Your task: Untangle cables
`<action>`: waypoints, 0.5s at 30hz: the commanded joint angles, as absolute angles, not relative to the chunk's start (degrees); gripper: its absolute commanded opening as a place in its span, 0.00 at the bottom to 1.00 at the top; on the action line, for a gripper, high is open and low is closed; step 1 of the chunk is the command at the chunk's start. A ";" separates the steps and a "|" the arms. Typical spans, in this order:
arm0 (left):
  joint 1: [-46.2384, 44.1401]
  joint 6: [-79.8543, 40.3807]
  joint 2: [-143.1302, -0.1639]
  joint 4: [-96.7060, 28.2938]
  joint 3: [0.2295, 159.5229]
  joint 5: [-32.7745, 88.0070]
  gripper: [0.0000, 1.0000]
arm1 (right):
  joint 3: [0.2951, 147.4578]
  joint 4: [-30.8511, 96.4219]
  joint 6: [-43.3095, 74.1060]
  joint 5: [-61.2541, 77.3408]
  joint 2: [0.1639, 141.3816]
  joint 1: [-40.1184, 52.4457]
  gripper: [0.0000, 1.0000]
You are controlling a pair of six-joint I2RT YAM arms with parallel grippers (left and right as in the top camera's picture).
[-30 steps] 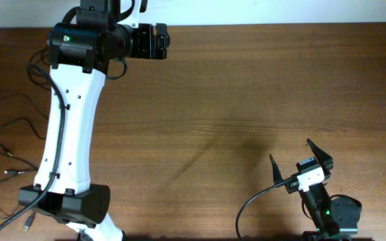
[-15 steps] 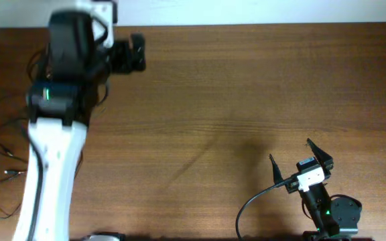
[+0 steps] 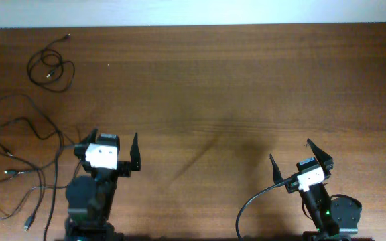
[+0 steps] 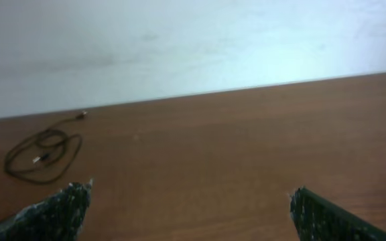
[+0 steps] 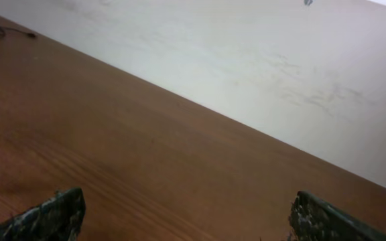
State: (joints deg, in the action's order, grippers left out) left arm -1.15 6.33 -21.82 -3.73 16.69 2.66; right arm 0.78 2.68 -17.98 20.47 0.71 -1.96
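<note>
A small coiled black cable lies at the table's far left corner; it also shows in the left wrist view. Loose looping black cables with small plug ends spread along the left edge, down to a plug near the front. My left gripper is open and empty at the front left, just right of those loops. My right gripper is open and empty at the front right, far from the cables. The wrist views show both pairs of fingertips wide apart over bare wood.
A thicker black robot cable curves beside the right arm's base. A white wall runs along the table's far edge. The left table edge lies close to the loose cables.
My left arm has drawn back from its long reach to the far left corner and now sits folded at the front left. The coiled cable lies uncovered there. The right arm has not moved.
</note>
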 commanded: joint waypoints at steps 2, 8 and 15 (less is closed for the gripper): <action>1.04 9.10 -11.03 -3.09 7.75 -0.03 0.99 | 0.32 2.76 -17.34 20.36 0.36 -2.33 0.99; 3.60 10.02 -0.14 -3.88 1.13 -0.05 0.99 | 0.32 2.76 -17.34 20.36 0.36 -2.33 0.99; 3.16 9.98 -0.30 -4.75 0.51 -0.03 0.99 | 0.32 2.76 -17.37 20.36 0.36 -2.33 0.99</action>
State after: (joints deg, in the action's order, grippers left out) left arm 3.18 9.06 -0.84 -4.78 0.99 0.56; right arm 0.78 2.70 -17.96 20.47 0.69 -1.96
